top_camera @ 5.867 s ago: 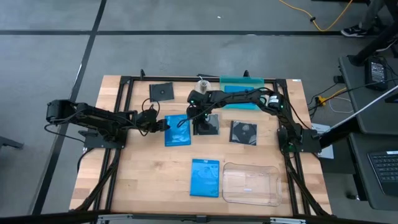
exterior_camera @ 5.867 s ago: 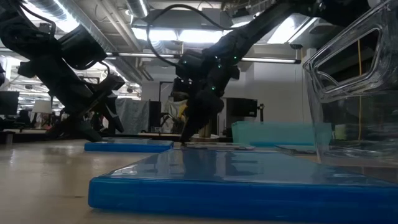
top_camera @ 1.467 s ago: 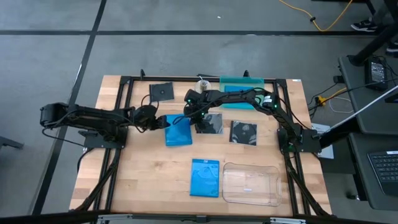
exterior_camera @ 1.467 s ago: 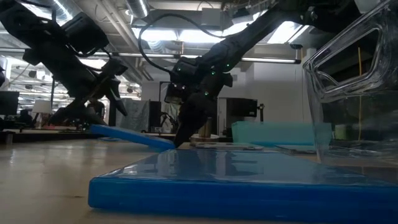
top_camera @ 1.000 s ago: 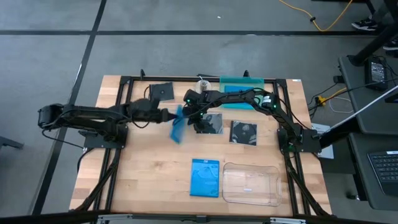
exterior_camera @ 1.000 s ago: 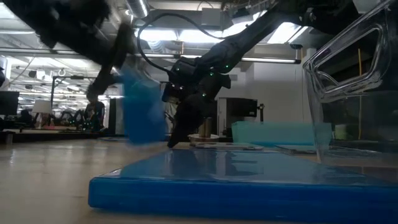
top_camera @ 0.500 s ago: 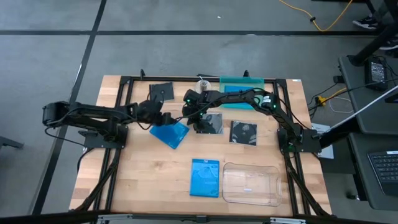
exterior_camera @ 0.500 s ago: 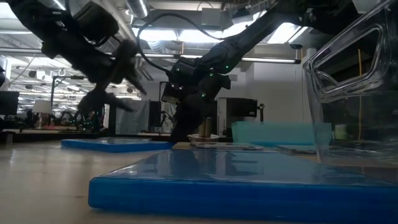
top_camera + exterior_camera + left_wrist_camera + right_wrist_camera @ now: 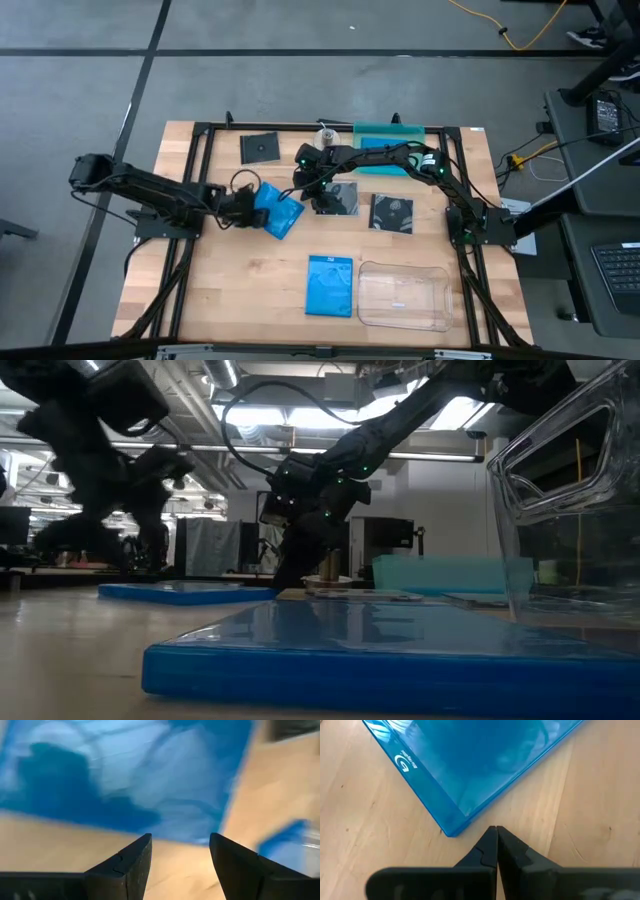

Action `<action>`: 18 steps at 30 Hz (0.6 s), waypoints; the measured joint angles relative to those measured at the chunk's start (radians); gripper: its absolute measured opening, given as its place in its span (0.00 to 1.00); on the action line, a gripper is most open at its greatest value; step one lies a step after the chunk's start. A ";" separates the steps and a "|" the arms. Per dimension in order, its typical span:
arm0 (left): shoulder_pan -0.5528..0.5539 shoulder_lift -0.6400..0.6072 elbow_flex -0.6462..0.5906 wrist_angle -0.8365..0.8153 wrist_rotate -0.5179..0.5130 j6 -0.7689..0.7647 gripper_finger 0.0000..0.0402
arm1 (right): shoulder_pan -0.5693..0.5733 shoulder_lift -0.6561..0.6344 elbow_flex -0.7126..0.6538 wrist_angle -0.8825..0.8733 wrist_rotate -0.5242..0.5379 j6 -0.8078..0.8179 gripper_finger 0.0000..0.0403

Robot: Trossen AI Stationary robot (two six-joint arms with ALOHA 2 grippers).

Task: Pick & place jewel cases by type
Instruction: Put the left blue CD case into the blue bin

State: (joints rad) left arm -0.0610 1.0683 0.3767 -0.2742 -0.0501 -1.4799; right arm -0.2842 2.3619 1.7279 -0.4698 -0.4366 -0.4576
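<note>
2 trays edge the wooden table: a teal translucent tray far side, a clear plastic tray near. left fingers stand wide, empty, beside a glossy blue rectangular jewel case lying skewed mid-table; right fingers pinched together at its corner.

Left pincer gaping — right pincer closed.

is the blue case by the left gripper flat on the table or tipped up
Flat. The blue case lies level on the table in the low view; the left gripper is open.
</note>
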 joint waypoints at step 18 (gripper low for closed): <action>-0.046 -0.007 -0.085 -0.077 -0.172 -0.246 0.58 | 0.000 0.002 -0.001 0.025 -0.004 -0.023 0.02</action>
State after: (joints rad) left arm -0.1071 1.0615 0.2916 -0.3511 -0.2221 -1.7260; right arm -0.2840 2.3634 1.7271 -0.4450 -0.4403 -0.4802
